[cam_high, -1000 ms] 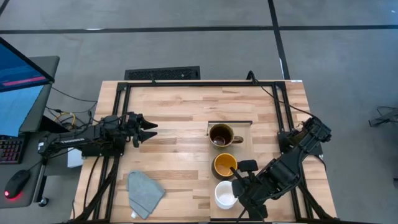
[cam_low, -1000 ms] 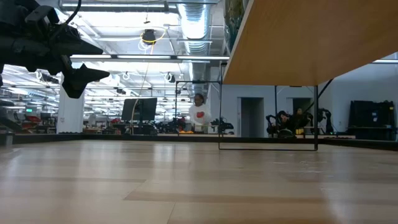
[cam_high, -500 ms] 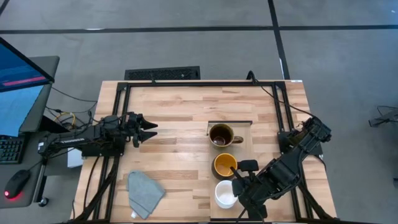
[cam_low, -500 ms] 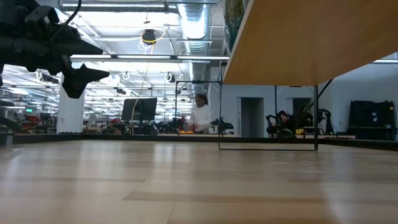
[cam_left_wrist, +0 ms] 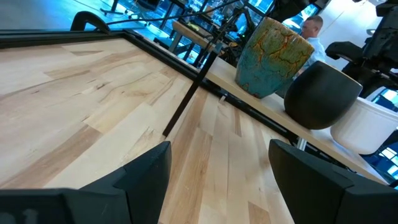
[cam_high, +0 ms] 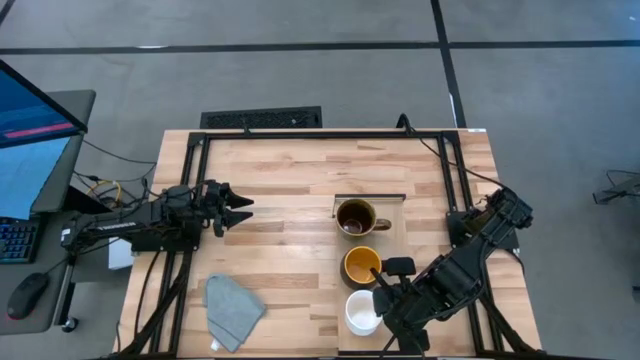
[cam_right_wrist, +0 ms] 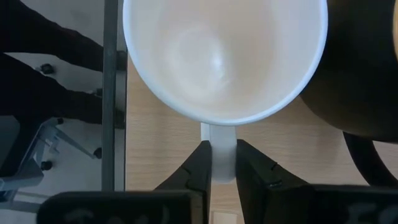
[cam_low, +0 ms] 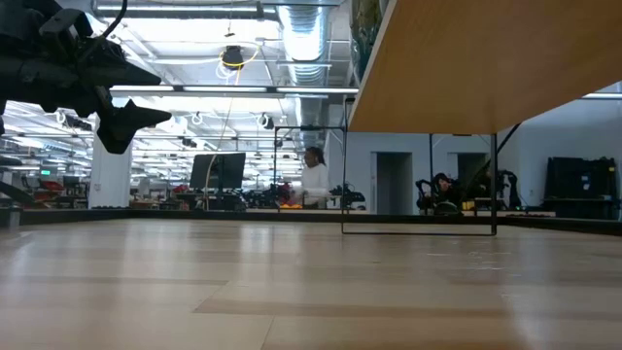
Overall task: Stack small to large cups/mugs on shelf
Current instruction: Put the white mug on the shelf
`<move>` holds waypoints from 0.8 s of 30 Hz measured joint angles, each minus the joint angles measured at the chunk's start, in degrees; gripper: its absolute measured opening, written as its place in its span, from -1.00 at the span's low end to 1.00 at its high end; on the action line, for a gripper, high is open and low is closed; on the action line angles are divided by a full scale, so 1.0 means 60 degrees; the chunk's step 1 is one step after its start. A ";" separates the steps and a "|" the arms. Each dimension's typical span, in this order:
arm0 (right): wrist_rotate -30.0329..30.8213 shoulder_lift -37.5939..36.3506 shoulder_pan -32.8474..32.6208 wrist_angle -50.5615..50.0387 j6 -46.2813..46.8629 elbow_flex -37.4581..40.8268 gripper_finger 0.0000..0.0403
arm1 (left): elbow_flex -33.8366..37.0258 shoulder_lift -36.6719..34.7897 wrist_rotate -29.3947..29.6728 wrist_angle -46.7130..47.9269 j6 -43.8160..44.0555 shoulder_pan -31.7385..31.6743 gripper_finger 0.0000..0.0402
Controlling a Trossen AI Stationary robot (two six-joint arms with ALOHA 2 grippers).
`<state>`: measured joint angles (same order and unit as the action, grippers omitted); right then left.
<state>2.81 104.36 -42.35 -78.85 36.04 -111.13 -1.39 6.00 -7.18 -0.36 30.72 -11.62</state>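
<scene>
Three mugs stood in a row on the pale wooden shelf [cam_high: 396,262] at the right half of the desk [cam_high: 290,180]. The dark brown mug [cam_high: 355,218] stood farthest from the front edge, its handle pointing toward the right arm's side, with a dark, glossy inside; whether it held anything could not be told. Just in front of it stood the mug with the yellow inside [cam_high: 361,265], which looked empty. The white mug [cam_high: 361,312] stood nearest the front edge, close beside the yellow one, and the right wrist view showed its bowl [cam_right_wrist: 224,57] bare and empty. The right claw [cam_right_wrist: 222,163] was clamped on the white mug's handle, one dark finger on each side of the white strip. The left claw [cam_high: 240,208] hung over the left part of the desk, well apart from the mugs, its fingers [cam_left_wrist: 147,177] spread wide with nothing between them. A grey-blue cloth [cam_high: 233,309] lay near the front left corner.
</scene>
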 joint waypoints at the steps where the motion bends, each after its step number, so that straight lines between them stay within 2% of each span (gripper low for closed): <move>1: 0.0000 0.0000 0.0000 0.0000 0.0002 0.0000 -0.67 | 0.0003 0.0003 0.0000 0.0000 0.0000 0.0003 0.30; 8: -0.0004 0.0000 0.0000 0.0000 0.0002 0.0000 -0.64 | 0.0004 0.0001 -0.0003 0.0000 0.0052 0.0001 0.30; 17: -0.0007 0.0000 0.0000 0.0000 0.0002 0.0000 -0.39 | 0.0004 0.0004 -0.0004 0.0000 0.0068 0.0004 0.30; 24: -0.0070 0.0000 0.0000 0.0068 0.0002 0.0000 -0.28 | 0.0000 0.0004 -0.0003 0.0000 0.0066 0.0000 0.30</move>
<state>2.39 104.36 -42.35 -78.44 36.05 -111.13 -1.39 6.02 -7.20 -0.36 31.11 -11.62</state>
